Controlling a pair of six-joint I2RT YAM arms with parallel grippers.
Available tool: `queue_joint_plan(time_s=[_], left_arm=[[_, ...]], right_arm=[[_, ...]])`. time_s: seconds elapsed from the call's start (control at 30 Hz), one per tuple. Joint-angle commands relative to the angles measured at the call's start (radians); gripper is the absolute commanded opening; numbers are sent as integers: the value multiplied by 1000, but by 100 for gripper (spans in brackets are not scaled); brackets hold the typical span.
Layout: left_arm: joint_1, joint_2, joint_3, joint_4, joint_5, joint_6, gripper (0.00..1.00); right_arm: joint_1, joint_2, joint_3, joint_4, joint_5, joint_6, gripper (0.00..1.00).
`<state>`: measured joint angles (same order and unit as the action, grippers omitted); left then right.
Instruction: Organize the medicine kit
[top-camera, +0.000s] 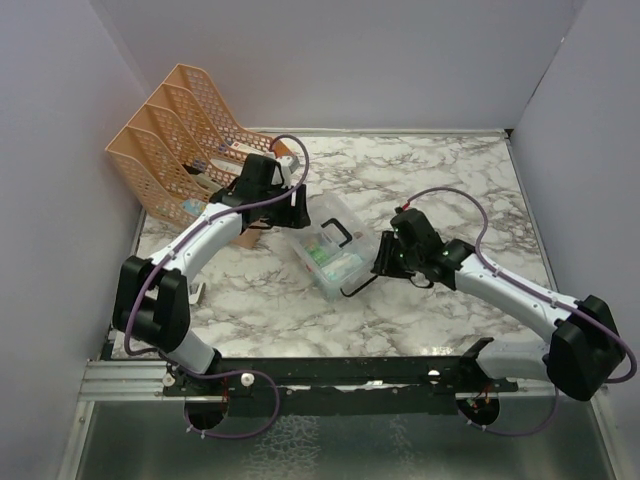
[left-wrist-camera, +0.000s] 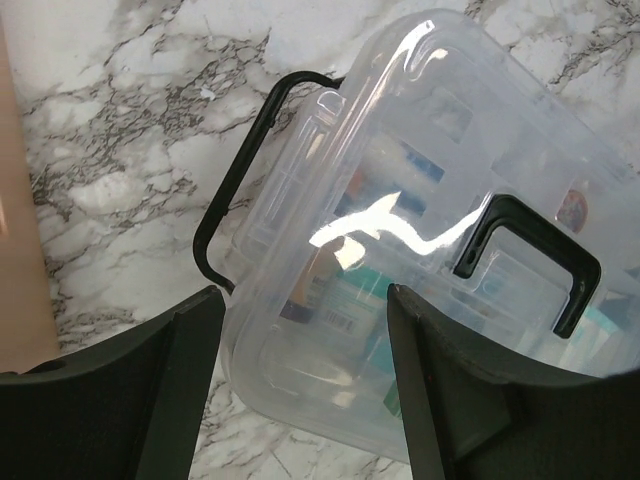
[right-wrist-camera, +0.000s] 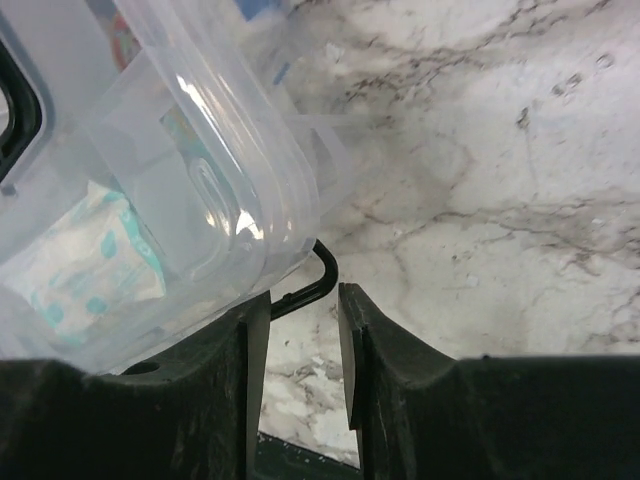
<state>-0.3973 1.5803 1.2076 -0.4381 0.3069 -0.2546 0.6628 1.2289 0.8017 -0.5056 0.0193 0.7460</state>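
The medicine kit (top-camera: 328, 250) sits on the marble table (top-camera: 450, 180), its clear lid shut. The left gripper (left-wrist-camera: 305, 300) hovers over the kit's far-left corner, fingers spread and holding nothing. At the kit's right side, the right gripper (right-wrist-camera: 300, 297) is nearly closed at the black wire handle (right-wrist-camera: 322, 268); I cannot tell whether it grips the handle. The peach mesh file rack (top-camera: 180, 140) stands far-left of the kit.

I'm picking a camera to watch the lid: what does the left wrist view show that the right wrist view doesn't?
Left wrist only: the whole black top handle and a peach strip of file rack. Right wrist only: a white-and-teal packet inside. Both: the clear medicine kit, a black wire loop at its edge, the marble table.
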Motion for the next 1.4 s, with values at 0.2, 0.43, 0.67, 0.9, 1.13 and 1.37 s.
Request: queue_joint_plan(time_s=[0.2,0.43,0.67,0.9,1.13,1.37], left_arm=[[-23,-87,-187,-147,-61,-95,70],[-12,-146,-133,-146,-93,-96,80],[14,-147,-31,-145,-72,-67,86],[38,-121,-24,-145,-65,-53,86],[45,-85,-25,-146,-17,-37,82],[45,-69,-36,-150,38,-24,80]], right_arm=[[-24,86,114,174,182,-106,40],[-26,-6,109,81,171,-86,46],[-25,-96,97,-30,113,-24,50],[-25,-85,118,46,-24,-3,55],[-25,-24,80,135,-30,141,63],[-25,-3,1,113,47,231,54]])
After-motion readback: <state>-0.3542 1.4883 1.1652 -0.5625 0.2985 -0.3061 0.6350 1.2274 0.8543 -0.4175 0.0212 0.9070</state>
